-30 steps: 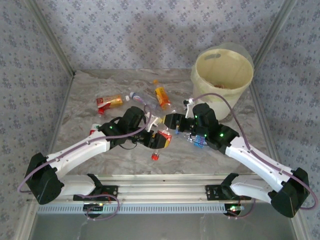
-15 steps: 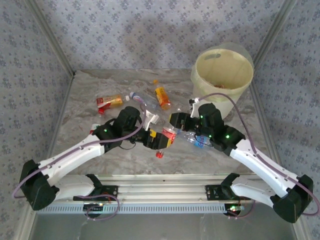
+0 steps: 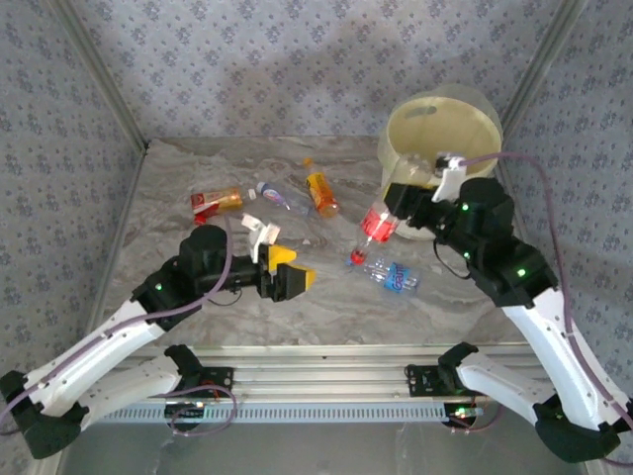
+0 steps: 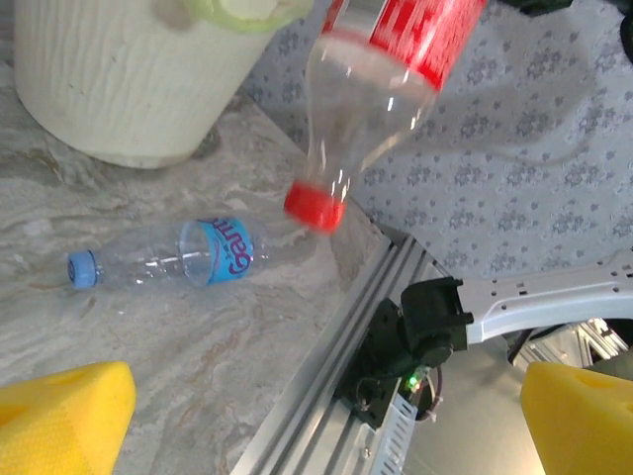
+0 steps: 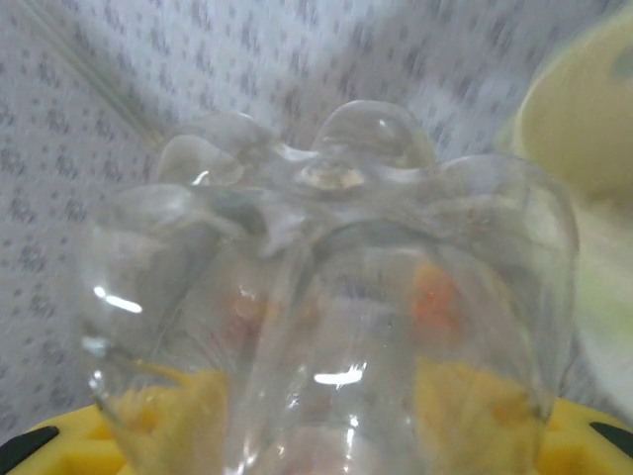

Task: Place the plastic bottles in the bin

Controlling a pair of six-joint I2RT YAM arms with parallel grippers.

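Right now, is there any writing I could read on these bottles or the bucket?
"Gam": dark letters on the blue-label bottle lying flat; the rest curves out of sight.
On the red-label bottle held in the air: white lettering, too blurred to read.
On the far bottles: labels too small to read.
On the bin: no writing visible.

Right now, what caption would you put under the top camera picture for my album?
Right fingers hold a red-label bottle up near the bin; left fingers hang open above the table.
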